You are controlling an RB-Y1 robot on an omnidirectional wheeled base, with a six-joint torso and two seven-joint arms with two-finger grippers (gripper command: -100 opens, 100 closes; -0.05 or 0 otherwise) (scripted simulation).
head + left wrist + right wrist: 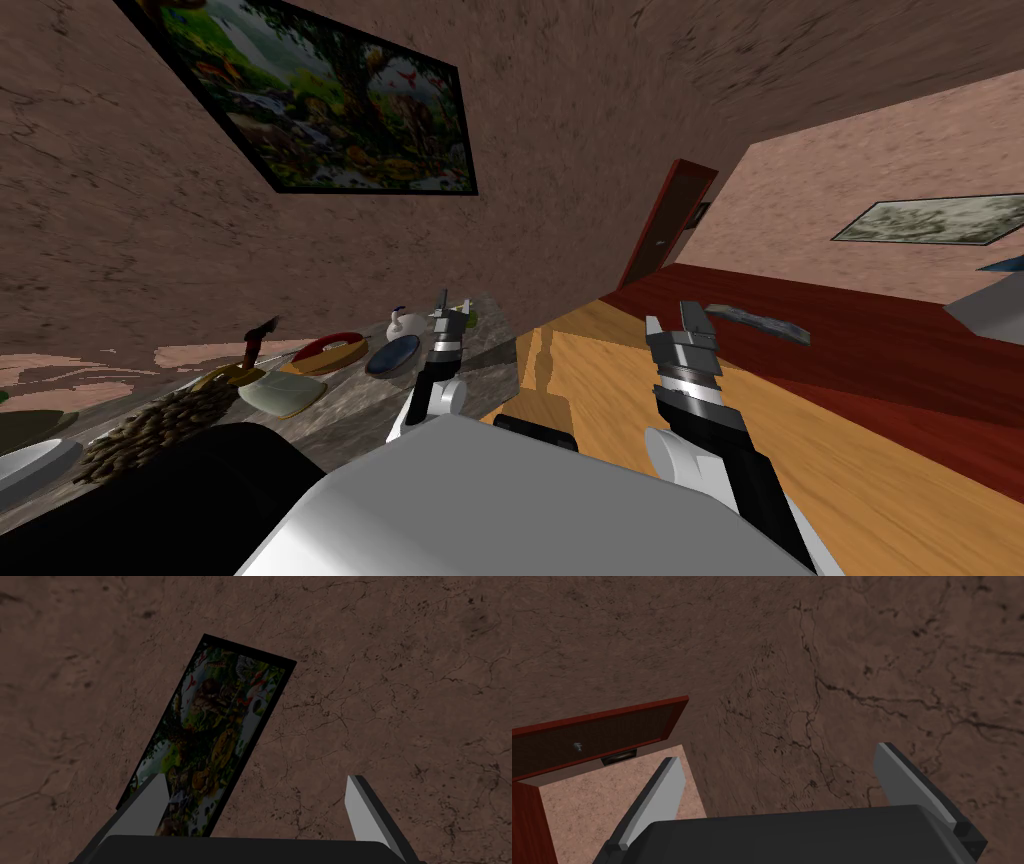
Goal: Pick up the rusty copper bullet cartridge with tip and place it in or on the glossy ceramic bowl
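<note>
On the mottled grey counter [350, 420] at my left lie several items. A brownish-gold piece with a dark red end [240, 365] may be the cartridge; I cannot tell for sure. Near it sit a red-rimmed bowl [330, 350], a dark blue glossy bowl [392, 355] and a pale green dish [280, 393]. My left gripper [453, 303] hangs open above the counter's far end, just beyond the blue bowl, and holds nothing. Its fingers [150, 803] point at the wall. My right gripper [672, 318] is open over the wooden floor, off the counter, its fingers [662, 796] apart and bare.
A small white jug-like pot [405, 323] stands behind the blue bowl. A dark speckled heap [150, 430] and a white plate [30, 465] lie nearer on the counter. A red-brown door [665, 220] stands ahead, and a grey flat object [760, 322] lies on the red floor.
</note>
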